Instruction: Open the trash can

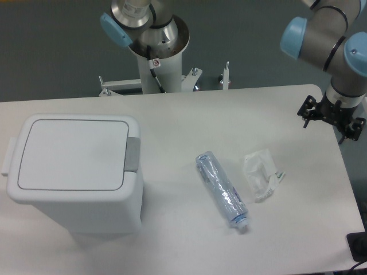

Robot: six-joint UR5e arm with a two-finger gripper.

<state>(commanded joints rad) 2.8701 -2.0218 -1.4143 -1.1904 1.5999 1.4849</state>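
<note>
The trash can (74,172) is a large white boxy bin standing at the left of the table. Its flat lid (71,153) lies shut, with the grey push tab (132,154) on its right edge. My gripper (332,119) hangs over the table's far right edge, well away from the bin. It points downward, its black fingers (308,109) are spread apart, and nothing is between them.
A crushed clear plastic bottle (222,189) lies on the table right of the bin, with its cap toward the front. A crumpled white wrapper (261,175) lies beside it. The arm's base column (157,51) stands behind the table's rear edge.
</note>
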